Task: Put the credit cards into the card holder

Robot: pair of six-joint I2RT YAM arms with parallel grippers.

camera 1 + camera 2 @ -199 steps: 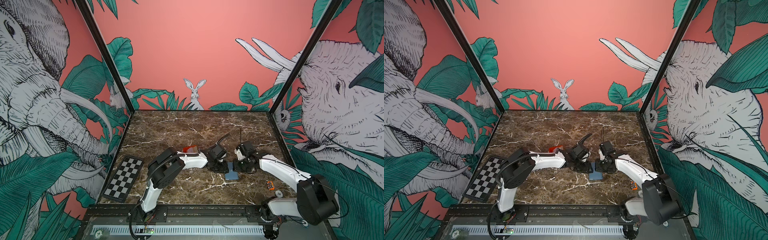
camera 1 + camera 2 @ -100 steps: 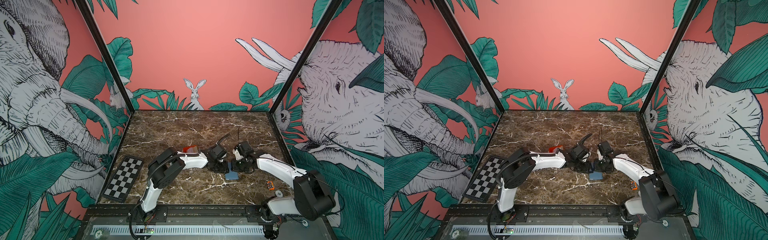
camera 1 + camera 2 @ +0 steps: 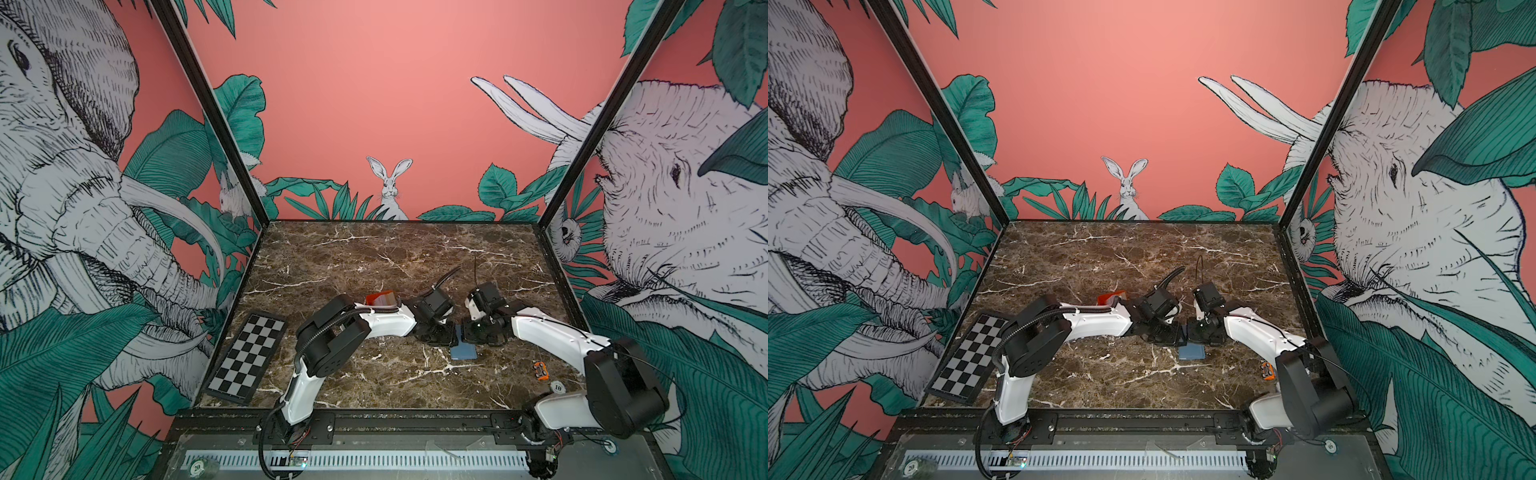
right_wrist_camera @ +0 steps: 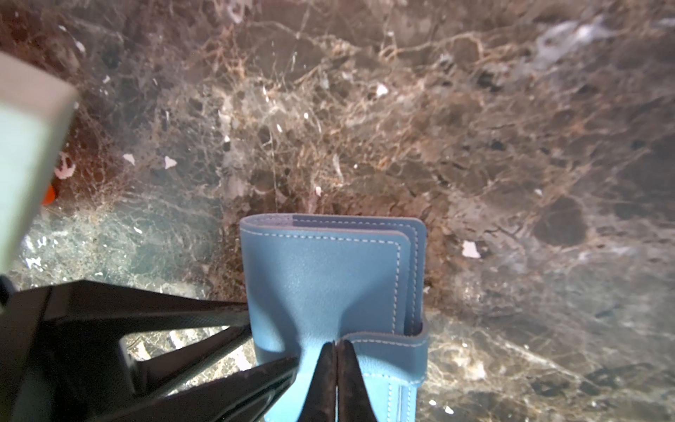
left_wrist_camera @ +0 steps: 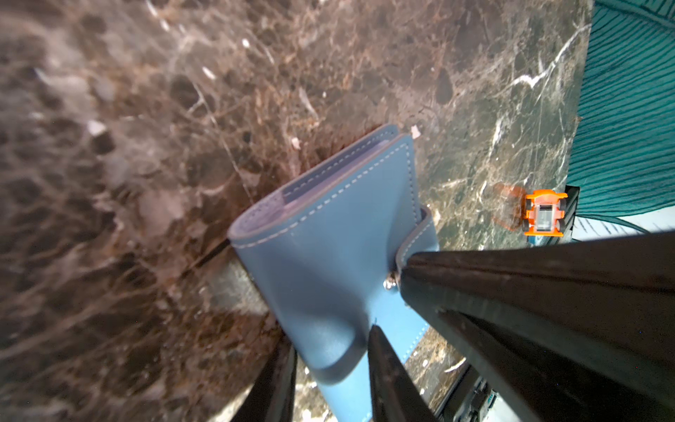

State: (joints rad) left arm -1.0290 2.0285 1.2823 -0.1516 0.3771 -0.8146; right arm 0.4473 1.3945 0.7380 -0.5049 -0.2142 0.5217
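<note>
The slate-blue card holder (image 3: 463, 352) (image 3: 1192, 352) lies folded on the marble, between the two grippers in both top views. My left gripper (image 5: 330, 343) (image 3: 440, 332) is shut on its folded spine edge, one finger on each side. My right gripper (image 4: 336, 347) (image 3: 478, 332) is shut, its tips pressed against the end of the snap tab (image 4: 387, 347) beside the metal snap (image 5: 390, 285). A red and tan stack, the credit cards (image 3: 380, 299) (image 3: 1111, 298), shows behind the left forearm, partly hidden by it.
A checkerboard panel (image 3: 249, 357) lies at the table's left edge. A small orange toy car (image 3: 540, 370) (image 5: 544, 215) and a round token (image 3: 557, 387) sit at the front right near the right arm's base.
The right arm has edged slightly left toward the card holder. The left arm and the card holder have stayed where they were.
</note>
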